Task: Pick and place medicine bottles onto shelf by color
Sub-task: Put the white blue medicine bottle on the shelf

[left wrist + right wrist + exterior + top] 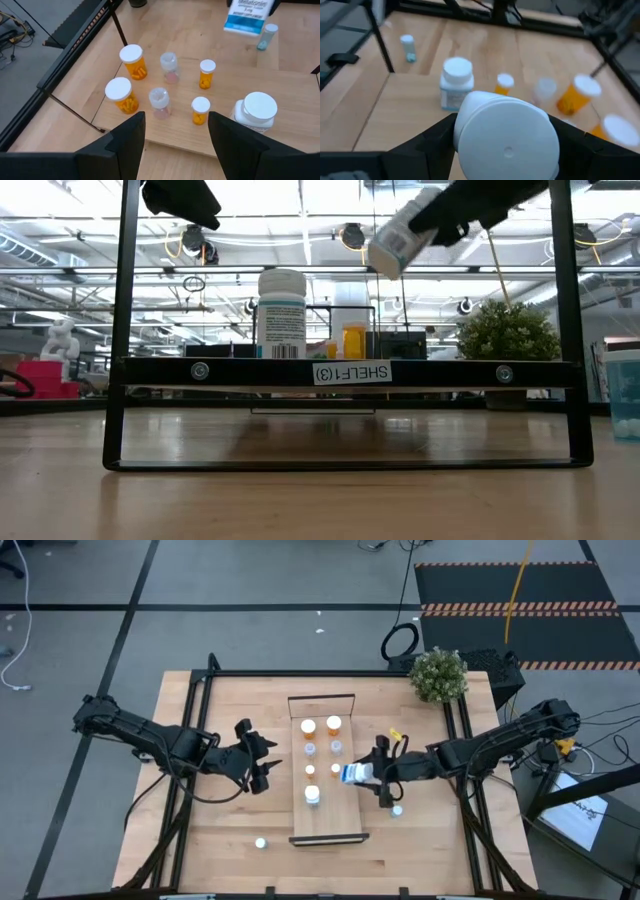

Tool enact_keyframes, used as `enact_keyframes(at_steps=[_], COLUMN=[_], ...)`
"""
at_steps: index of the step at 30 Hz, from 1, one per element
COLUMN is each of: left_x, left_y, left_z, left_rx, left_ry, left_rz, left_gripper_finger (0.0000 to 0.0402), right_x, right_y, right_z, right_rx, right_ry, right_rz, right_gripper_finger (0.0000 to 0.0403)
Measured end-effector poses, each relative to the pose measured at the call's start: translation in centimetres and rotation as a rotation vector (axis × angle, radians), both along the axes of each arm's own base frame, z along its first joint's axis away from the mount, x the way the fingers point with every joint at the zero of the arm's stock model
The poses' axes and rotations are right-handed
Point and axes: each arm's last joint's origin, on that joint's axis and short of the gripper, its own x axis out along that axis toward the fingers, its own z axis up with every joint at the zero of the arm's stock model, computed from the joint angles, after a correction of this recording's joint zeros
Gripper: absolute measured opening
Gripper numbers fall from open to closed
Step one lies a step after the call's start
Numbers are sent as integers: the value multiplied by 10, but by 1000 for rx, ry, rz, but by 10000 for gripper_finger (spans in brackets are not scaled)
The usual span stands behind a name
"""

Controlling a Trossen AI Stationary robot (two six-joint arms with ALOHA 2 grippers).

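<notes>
Starting at your left, the left gripper [262,766] hangs just beside the shelf [327,820], its fingers [127,135] spread apart and holding nothing. 1 small bottle [260,842] waits on the table near the front edge, to the left of the shelf.

On the shelf itself you have 7 bottles standing: 2 large orange ones [133,61] at the far end, 2 pale clear ones [169,66] next, 2 small orange ones [207,72] after them, and 1 large white bottle [312,795] nearest the front.

Moving right, the right gripper [372,775] is clamped on a white bottle with a blue label [353,774], tilted and lifted above the shelf's right edge, not yet set down. 1 more small pale bottle [397,810] stands on the table just right of the shelf.

So you look roughly 2/3 done: the carried white bottle probably belongs beside the other white one, then the 2 loose bottles remain.
</notes>
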Motion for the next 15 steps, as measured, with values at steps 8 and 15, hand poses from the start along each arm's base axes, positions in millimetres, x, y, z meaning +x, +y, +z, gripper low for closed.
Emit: enact_keyframes(at_steps=[8,15], left_x=[0,0], left_y=[0,0], left_z=[0,0], left_rx=[-3,-6], left_ry=[-1,-2], left_rz=[2,5], left_gripper_finger=[218,218], right_x=[4,5], right_y=[2,4], right_z=[9,10], right_rx=[-99,-97], right_ry=[-99,-110], right_rz=[87,161], right_gripper_finger=[247,247])
